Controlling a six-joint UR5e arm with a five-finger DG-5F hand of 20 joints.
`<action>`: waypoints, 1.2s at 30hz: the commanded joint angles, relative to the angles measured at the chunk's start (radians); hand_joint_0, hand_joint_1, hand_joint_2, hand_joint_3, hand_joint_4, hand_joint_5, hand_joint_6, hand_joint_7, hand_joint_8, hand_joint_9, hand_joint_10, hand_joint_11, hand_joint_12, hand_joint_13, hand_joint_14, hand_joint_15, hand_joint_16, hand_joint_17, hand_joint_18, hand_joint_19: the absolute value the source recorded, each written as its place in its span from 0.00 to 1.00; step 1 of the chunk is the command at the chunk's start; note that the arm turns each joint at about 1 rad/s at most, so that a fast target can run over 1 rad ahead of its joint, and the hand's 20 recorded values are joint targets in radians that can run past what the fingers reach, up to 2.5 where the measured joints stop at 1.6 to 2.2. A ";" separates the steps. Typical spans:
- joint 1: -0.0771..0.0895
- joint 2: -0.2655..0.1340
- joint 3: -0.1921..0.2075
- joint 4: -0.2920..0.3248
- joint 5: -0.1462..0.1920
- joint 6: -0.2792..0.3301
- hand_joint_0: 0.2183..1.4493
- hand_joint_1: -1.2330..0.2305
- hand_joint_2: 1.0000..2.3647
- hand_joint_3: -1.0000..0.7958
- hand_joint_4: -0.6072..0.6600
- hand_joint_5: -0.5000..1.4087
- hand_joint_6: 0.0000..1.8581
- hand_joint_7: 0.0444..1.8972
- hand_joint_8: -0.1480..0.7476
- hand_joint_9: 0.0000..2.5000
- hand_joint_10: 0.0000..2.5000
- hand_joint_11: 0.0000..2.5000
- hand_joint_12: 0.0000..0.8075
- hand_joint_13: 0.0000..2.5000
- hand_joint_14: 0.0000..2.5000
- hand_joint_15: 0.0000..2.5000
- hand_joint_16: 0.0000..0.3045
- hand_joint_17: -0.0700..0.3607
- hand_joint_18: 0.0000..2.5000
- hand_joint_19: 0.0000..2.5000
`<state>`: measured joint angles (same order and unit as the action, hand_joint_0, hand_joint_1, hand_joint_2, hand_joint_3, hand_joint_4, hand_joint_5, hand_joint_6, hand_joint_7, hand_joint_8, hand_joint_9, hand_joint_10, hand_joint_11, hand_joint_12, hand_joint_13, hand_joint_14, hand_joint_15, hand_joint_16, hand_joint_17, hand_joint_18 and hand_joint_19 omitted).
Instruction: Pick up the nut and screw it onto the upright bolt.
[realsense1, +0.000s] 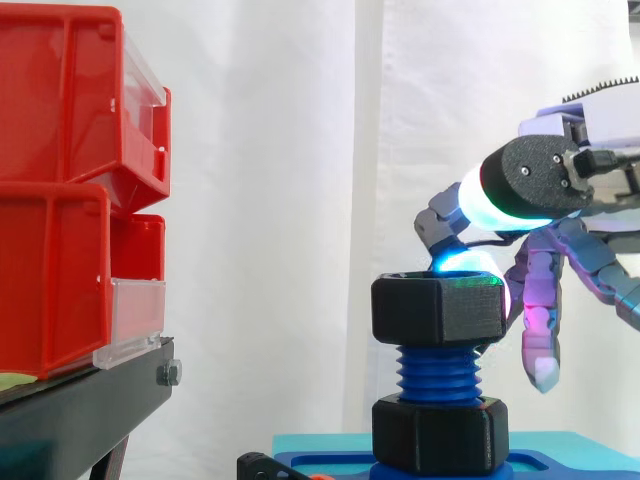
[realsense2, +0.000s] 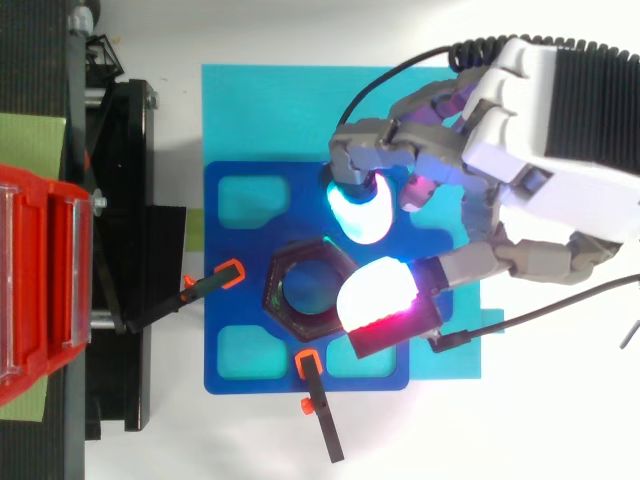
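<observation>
A blue threaded bolt (realsense1: 438, 372) stands upright on a blue base plate (realsense2: 240, 310). A black hex nut (realsense1: 437, 310) (realsense2: 276, 292) sits on the bolt's top. A second black nut (realsense1: 440, 432) sits at the foot of the bolt. My hand (realsense1: 545, 175) (realsense2: 540, 130) reaches in from the right. One cyan-glowing fingertip (realsense2: 360, 215) rests against the top nut's far upper rim. The thumb's pad (realsense2: 378, 295) hovers over the nut's right edge, a little above it in the side view. The remaining fingers hang loosely to the right of the bolt. Nothing is pinched.
Red bins (realsense1: 60, 200) (realsense2: 40, 280) are stacked on a black stand (realsense1: 80, 410) at the left. The base plate lies on a cyan mat (realsense2: 260, 110). Two orange-tipped black clamps (realsense2: 228, 275) (realsense2: 310, 362) sit at the plate's left and front.
</observation>
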<state>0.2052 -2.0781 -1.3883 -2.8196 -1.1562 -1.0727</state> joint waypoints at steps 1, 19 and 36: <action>-0.006 0.012 0.000 -0.017 -0.002 0.000 0.24 0.56 0.00 0.28 0.53 0.32 0.27 0.74 0.38 0.80 0.01 0.13 0.21 0.57 0.00 0.00 0.00 0.17 0.39 0.00; -0.073 0.101 0.083 -0.067 -0.057 -0.049 0.21 0.57 0.00 0.28 0.67 0.21 0.27 0.37 0.44 0.48 0.00 0.00 0.33 0.23 0.00 0.00 0.08 0.29 0.04 0.00; -0.050 -0.019 0.083 0.100 -0.175 -0.101 0.17 0.62 0.00 0.28 0.55 0.15 0.27 0.27 0.38 0.11 0.00 0.00 0.38 0.00 0.00 0.00 0.14 0.39 0.00 0.00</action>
<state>0.1495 -2.0883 -1.3056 -2.7405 -1.3180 -1.1761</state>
